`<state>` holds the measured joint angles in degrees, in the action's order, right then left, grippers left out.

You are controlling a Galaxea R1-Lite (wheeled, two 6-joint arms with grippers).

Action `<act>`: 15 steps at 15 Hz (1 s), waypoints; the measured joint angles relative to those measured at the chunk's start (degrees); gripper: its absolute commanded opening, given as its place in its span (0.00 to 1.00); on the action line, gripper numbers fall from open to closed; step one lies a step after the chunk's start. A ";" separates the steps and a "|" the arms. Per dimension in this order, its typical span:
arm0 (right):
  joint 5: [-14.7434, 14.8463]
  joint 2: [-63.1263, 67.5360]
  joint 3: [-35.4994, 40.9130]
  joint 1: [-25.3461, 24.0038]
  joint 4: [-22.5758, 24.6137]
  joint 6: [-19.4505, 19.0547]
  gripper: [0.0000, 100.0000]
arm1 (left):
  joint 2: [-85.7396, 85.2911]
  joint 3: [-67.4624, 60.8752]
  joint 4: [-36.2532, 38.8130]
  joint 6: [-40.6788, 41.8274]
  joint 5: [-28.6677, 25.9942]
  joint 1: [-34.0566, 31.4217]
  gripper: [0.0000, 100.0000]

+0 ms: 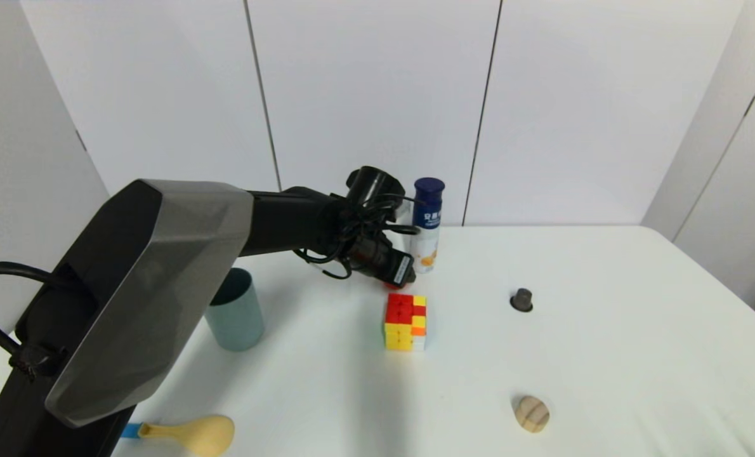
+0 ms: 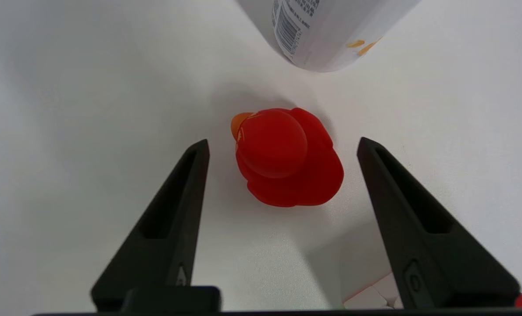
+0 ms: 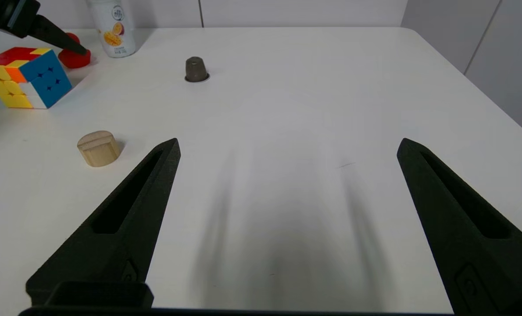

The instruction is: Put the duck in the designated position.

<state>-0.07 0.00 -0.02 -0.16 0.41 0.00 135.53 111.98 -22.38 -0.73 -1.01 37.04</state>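
The small red duck (image 2: 287, 158) stands on the white table, between the two fingers of my left gripper (image 2: 283, 141). The gripper is open, with a gap on each side of the duck. In the head view the left gripper (image 1: 393, 273) reaches down between the bottle and the cube and hides the duck. The right wrist view shows the duck (image 3: 73, 59) far off, partly behind a left finger (image 3: 55, 37). My right gripper (image 3: 288, 142) hangs open over bare tabletop on the right side. Nothing marks the designated position on the table.
A white bottle with a blue cap (image 1: 428, 225) stands just behind the duck. The red-yellow puzzle cube (image 1: 406, 320) sits just in front of it. A teal cup (image 1: 235, 311), a dark grey hat-shaped piece (image 1: 521, 299), a wooden piece (image 1: 531, 413) and a yellow spoon lie around.
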 measured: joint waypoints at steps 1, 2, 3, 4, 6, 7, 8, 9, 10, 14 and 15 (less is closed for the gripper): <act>0.00 0.00 0.02 0.00 0.00 0.02 1.00 | -0.09 0.00 0.06 0.07 0.00 -0.02 1.00; 0.00 0.00 0.00 0.00 0.00 0.02 1.00 | -0.39 0.00 0.06 0.10 0.02 -0.05 1.00; 0.00 0.00 0.00 0.00 -0.01 0.00 1.00 | -1.05 0.00 0.04 0.10 0.02 -0.05 1.00; 0.00 0.02 0.00 0.00 -0.01 0.00 1.00 | -2.07 0.00 0.04 0.00 0.02 -0.05 1.00; 0.05 0.00 0.02 0.00 0.00 0.00 1.00 | -4.91 0.00 0.01 -0.09 0.02 -0.02 1.00; 0.02 0.00 0.00 0.00 0.00 0.00 1.00 | -6.92 0.00 -0.02 -0.09 0.05 -0.02 1.00; 0.02 0.00 0.02 0.00 -0.04 0.00 1.00 | -9.07 -0.02 -0.13 0.02 0.02 -0.02 1.00; 0.00 0.00 0.02 0.00 0.00 0.00 1.00 | -11.45 -0.13 -0.41 0.16 0.00 -0.02 1.00; 0.00 0.00 0.02 0.00 0.00 0.00 1.00 | -13.98 -0.21 -0.85 0.24 -0.02 -0.02 1.00; 0.02 0.00 0.02 0.00 -0.01 0.00 1.00 | -25.42 -0.93 -2.78 0.35 -0.02 -0.05 1.00; 0.02 0.00 0.02 0.00 0.00 0.00 1.00 | -28.40 -1.54 -2.91 0.40 0.00 -0.07 1.00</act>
<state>-0.05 0.00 0.00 -0.16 0.41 0.00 107.13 110.45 -25.30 -0.33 -1.01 36.96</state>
